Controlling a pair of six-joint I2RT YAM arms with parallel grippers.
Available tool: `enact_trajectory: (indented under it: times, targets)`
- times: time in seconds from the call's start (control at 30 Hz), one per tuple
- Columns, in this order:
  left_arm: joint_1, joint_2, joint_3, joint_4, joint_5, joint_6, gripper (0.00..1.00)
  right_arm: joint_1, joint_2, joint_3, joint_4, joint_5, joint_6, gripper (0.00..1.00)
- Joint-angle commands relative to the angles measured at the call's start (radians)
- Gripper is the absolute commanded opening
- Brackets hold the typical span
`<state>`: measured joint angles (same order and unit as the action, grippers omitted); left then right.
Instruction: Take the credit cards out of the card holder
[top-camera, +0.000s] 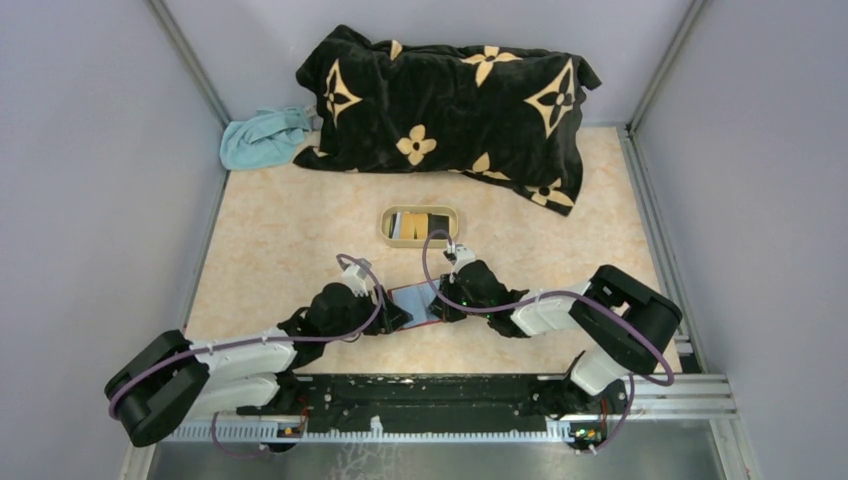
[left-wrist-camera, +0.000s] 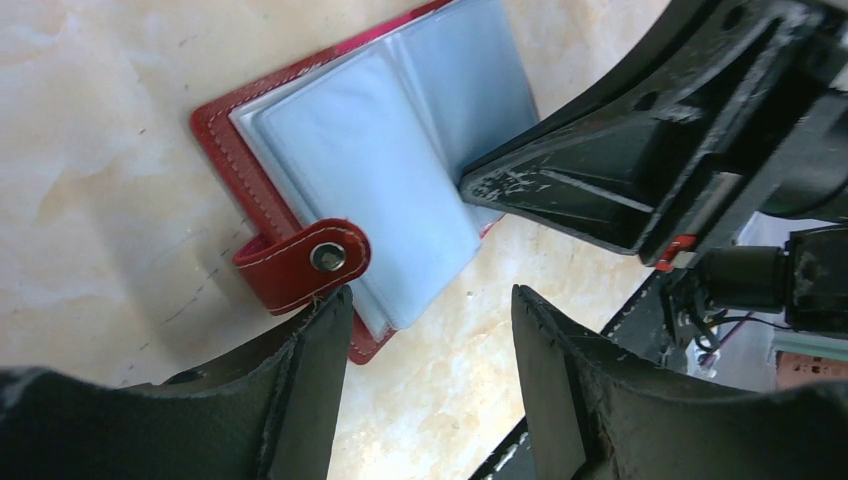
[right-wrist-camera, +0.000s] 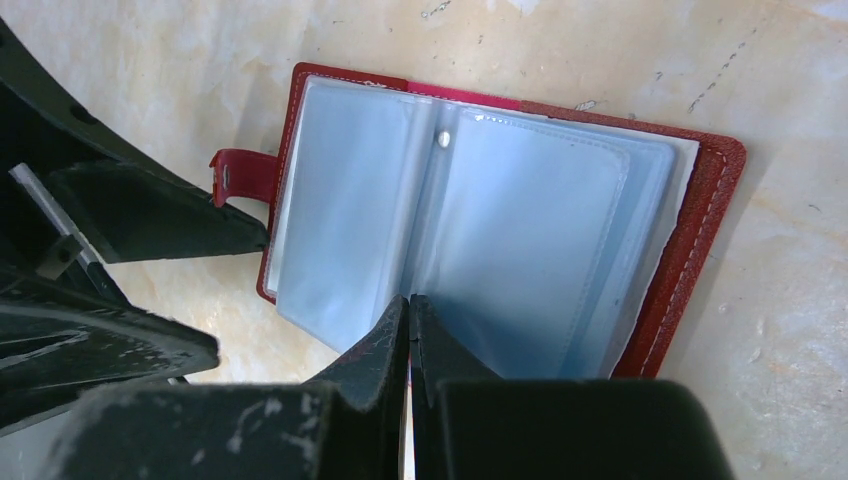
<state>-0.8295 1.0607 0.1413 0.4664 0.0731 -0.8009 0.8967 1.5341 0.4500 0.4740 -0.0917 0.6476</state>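
The dark red card holder (top-camera: 418, 303) lies open on the table between my two grippers, its pale blue-grey sleeves (left-wrist-camera: 380, 170) facing up and looking empty. It fills the right wrist view (right-wrist-camera: 520, 230). My left gripper (left-wrist-camera: 430, 295) is open and empty, one fingertip beside the red snap tab (left-wrist-camera: 300, 265) at the holder's corner. My right gripper (right-wrist-camera: 410, 300) is shut at the middle fold of the sleeves, a thin pale sliver of table showing between its fingers. Several credit cards (top-camera: 432, 222) lie in the beige oval tray (top-camera: 385, 228).
A black blanket with tan flowers (top-camera: 450, 110) and a light blue cloth (top-camera: 262, 138) lie at the back. Grey walls enclose the table on three sides. The black base rail (top-camera: 450, 395) runs along the near edge. The right arm's fingers (left-wrist-camera: 560, 170) reach into the left wrist view.
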Motion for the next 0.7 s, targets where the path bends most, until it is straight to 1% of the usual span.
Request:
enact_trajectory:
  times: [0.0,0.2,0.3,0.47,0.67]
  targets:
    - [-0.005,0.055,0.022,0.048,0.001,-0.006,0.66,0.019,-0.004,-0.009,-0.091,0.004,-0.011,0.0]
    - [-0.006,0.122,0.022,0.106,0.025,-0.015,0.66,0.02,0.008,-0.011,-0.071,-0.002,-0.006,0.0]
    - [-0.006,0.116,0.023,0.111,0.037,-0.019,0.65,0.019,0.019,-0.018,-0.06,-0.006,-0.002,0.0]
    - [-0.006,0.081,0.035,0.069,0.027,-0.008,0.65,0.018,0.021,-0.021,-0.051,-0.01,0.001,0.0]
    - [-0.006,0.117,0.052,0.108,0.05,-0.004,0.65,0.019,0.029,-0.021,-0.043,-0.015,0.003,0.0]
